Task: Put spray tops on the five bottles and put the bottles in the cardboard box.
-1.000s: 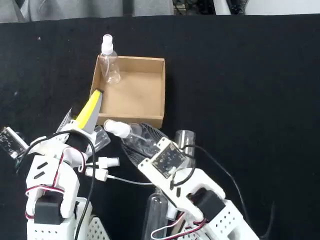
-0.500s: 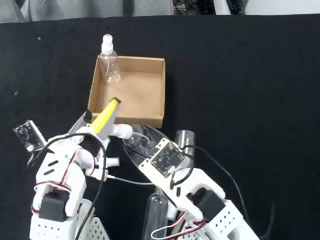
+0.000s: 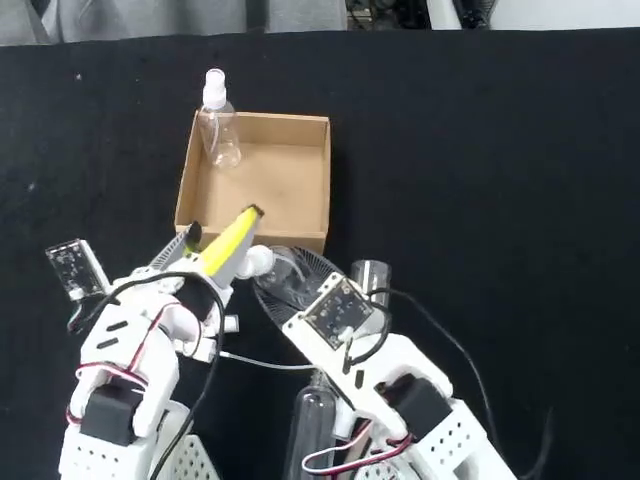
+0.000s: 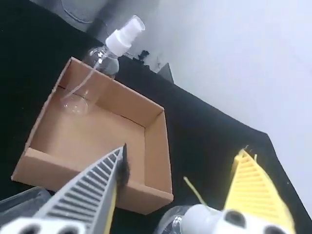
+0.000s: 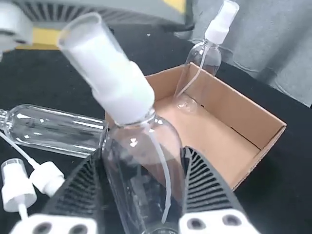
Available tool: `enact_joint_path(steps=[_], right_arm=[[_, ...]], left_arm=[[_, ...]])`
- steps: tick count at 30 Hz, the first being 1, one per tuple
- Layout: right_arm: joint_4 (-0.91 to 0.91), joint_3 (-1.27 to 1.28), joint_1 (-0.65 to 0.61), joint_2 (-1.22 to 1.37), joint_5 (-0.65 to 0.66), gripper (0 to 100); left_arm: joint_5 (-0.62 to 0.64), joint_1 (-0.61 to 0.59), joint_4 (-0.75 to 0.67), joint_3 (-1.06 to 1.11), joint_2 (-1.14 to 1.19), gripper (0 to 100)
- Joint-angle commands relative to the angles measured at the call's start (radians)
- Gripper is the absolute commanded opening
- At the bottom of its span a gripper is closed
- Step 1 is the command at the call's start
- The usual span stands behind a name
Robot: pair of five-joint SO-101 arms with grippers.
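My right gripper (image 3: 290, 288) (image 5: 141, 158) is shut on a clear bottle (image 5: 141, 170) just in front of the cardboard box (image 3: 328, 180) (image 4: 158, 146) (image 5: 243, 114). The bottle carries a white spray top (image 3: 257, 262) (image 5: 109, 80) tilted toward the left arm. My left gripper (image 3: 222, 226) (image 4: 183, 151) is open, its yellow finger (image 3: 232, 240) lying right against that top and its grey finger (image 4: 87, 187) apart from it. A second bottle with a spray top (image 3: 216, 125) (image 4: 95, 68) (image 5: 204, 44) leans in the box's far left corner.
A bottle (image 3: 370, 278) lies to the right of the held one. Another (image 5: 53, 129) lies on the black cloth beside two loose spray tops (image 5: 29, 183). A further bottle (image 3: 310, 435) lies beneath the right arm. The cloth right of the box is open.
The left arm swung right, from the box's left wall to the held bottle's spray top, its gripper staying open. It now covers most of the loose spray tops. The right arm hardly moved.
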Motion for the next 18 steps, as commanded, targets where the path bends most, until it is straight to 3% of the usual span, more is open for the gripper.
enact_joint_path(steps=[1, 6, 13, 18], right_arm=[[-0.011, -0.027, 0.023, -0.17, -0.011, 1.1], [-0.011, -0.025, 0.023, -0.17, -0.011, 1.1], [-0.011, -0.025, 0.026, -0.168, -0.011, 1.1], [-0.017, -0.027, 0.028, -0.168, -0.011, 1.1]], left_arm=[[-0.018, 0.05, -0.006, 0.007, 0.002, 33], [-0.017, 0.048, -0.003, -0.007, 0.002, 33], [0.104, -0.105, -0.006, -0.061, 0.002, 33], [0.115, -0.128, -0.006, -0.062, 0.002, 33]])
